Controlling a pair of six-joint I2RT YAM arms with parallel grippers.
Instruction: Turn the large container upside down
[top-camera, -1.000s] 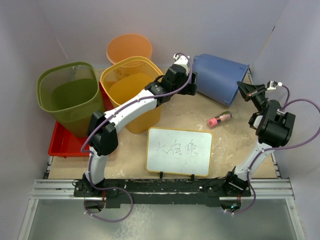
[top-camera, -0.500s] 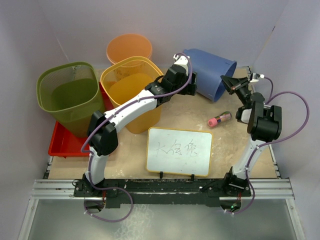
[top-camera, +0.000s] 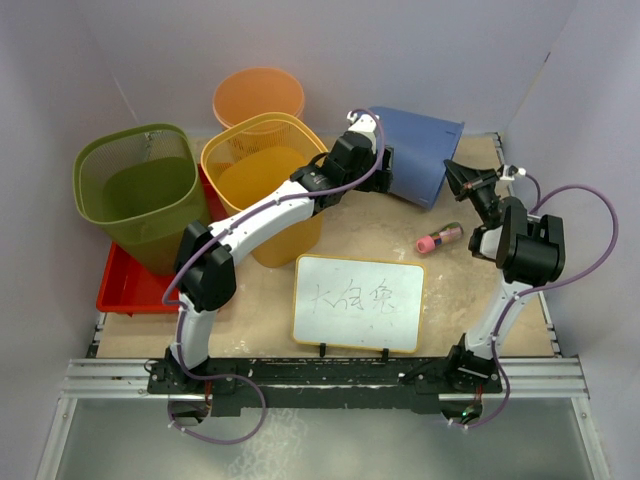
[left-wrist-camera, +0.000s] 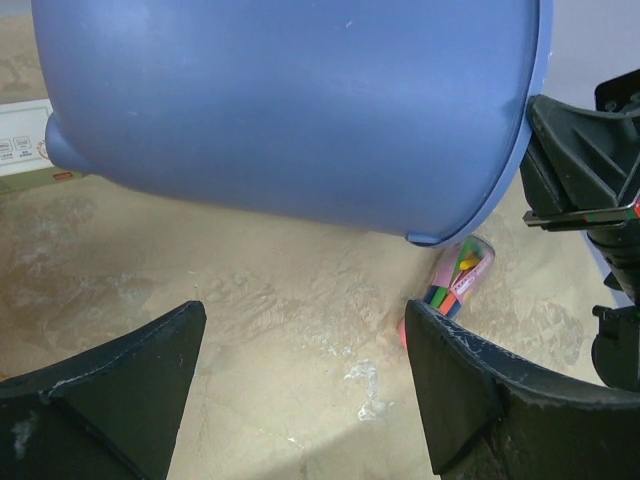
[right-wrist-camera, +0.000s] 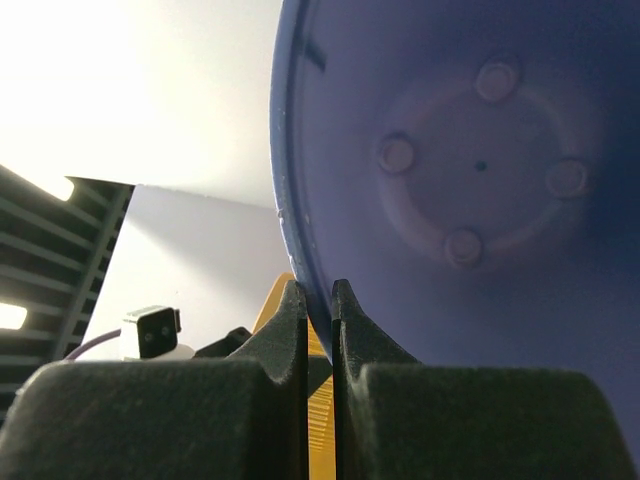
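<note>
Roughly, the turn looks half done.

- From the top camera, the large container lies tipped on its side on the table, just right of the yellow basket. Its narrow base points toward the basket and its wide mouth points away from it. It is neither upright nor inverted.
- The left claw sits between the basket and the container, close to the container's base end. The right claw meets the rim on the side away from the basket. A pink tube lies on the table, apart from the basket and nearer the arms than the container.
- From the left wrist, the left claw is spread wide and holds nothing. The blue wall of the container hangs above it, untouched by either finger. The low edge of the rim sits at or very near the table, beside the pink tube.
- From the right wrist, the right claw is pinched narrow on the rim, and the container's inside shows, floor studs and all.
- What is left, I judge, is to swing the base on over until the mouth lies flat on the table, then let go of the rim.
</note>
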